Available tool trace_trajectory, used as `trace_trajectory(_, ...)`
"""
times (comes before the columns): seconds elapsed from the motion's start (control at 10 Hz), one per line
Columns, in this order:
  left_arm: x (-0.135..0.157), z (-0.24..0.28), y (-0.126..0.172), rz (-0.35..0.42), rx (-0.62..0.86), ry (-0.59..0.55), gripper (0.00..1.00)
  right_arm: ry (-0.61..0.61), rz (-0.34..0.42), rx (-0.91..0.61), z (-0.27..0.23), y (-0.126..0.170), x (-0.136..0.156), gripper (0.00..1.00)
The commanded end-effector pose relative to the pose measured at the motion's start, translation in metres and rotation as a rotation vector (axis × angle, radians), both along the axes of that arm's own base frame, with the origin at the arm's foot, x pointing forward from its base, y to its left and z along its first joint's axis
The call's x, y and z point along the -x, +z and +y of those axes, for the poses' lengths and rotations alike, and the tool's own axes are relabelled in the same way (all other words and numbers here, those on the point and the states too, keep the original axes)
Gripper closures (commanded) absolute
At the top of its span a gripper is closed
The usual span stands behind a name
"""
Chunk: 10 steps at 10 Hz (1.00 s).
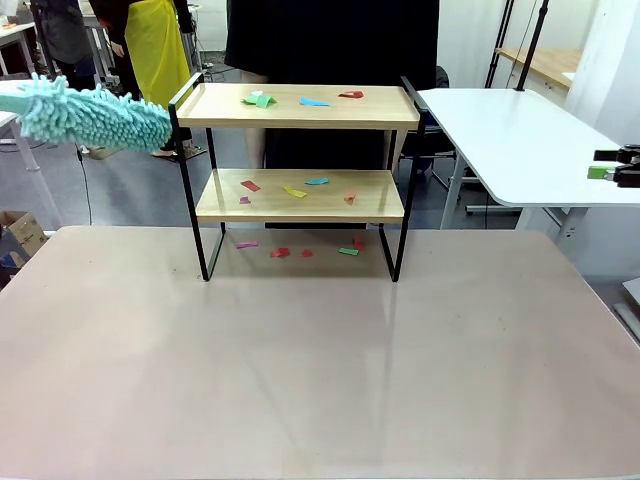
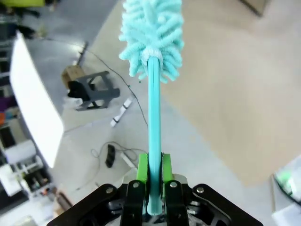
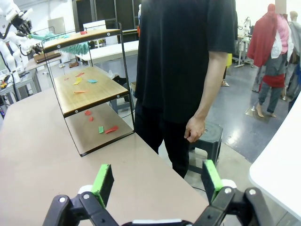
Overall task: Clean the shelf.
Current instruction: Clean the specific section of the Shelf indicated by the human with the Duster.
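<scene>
Cleaning looks barely begun: the left claw (image 2: 154, 165) clamps a teal duster (image 1: 95, 115) at upper left beside the shelf (image 1: 300, 120), its 2 boards littered with coloured scraps (image 1: 294, 191), the right claw (image 3: 157, 179) spread wide.

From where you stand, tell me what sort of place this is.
Probably a lab or workshop: white worktables, loose cables on the floor, and a shelf strewn with paper scraps.

My left gripper (image 2: 154, 165) is black, with bright green pads (image 2: 143, 167) and round silver screws (image 2: 135, 184) at its joints; my right gripper (image 3: 157, 181) matches: black links, green pads, silver screws
</scene>
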<state>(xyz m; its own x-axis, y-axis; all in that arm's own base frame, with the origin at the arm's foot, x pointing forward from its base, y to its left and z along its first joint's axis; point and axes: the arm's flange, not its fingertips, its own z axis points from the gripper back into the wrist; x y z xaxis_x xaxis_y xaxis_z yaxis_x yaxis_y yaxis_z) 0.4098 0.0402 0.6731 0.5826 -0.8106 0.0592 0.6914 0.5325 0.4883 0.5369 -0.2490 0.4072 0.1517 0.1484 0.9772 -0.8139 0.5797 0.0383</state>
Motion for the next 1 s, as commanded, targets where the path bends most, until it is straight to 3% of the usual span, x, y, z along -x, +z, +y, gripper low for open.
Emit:
trace_trajectory(0.0, 0.019, 0.018, 0.002, 0.164, -0.098, -0.198, 0.86, 0.003, -0.004, 0.001, 0.002, 0.002, 0.0, 0.0)
trace_trajectory(0.1, 0.027, 0.024, -0.003, 0.25, -0.161, -0.289, 0.86, 0.003, -0.004, 0.001, 0.002, 0.002, 0.0, 0.0)
trace_trajectory(0.3, 0.04, 0.027, -0.015, 0.298, -0.231, -0.439, 0.86, 0.003, -0.004, 0.001, 0.002, 0.002, 0.0, 0.0)
trace_trajectory(0.5, 0.061, 0.011, -0.018, 0.357, -0.262, -0.661, 0.86, 0.003, -0.004, 0.001, 0.002, 0.002, 0.0, 0.0)
trace_trajectory(0.7, 0.073, -0.015, -0.013, 0.394, -0.247, -0.744, 0.86, 0.003, -0.004, 0.001, 0.002, 0.002, 0.0, 0.0)
trace_trajectory(0.9, 0.081, -0.031, -0.023, 0.484, -0.304, -0.785, 0.86, 0.003, -0.004, 0.001, 0.002, 0.002, 0.0, 0.0)
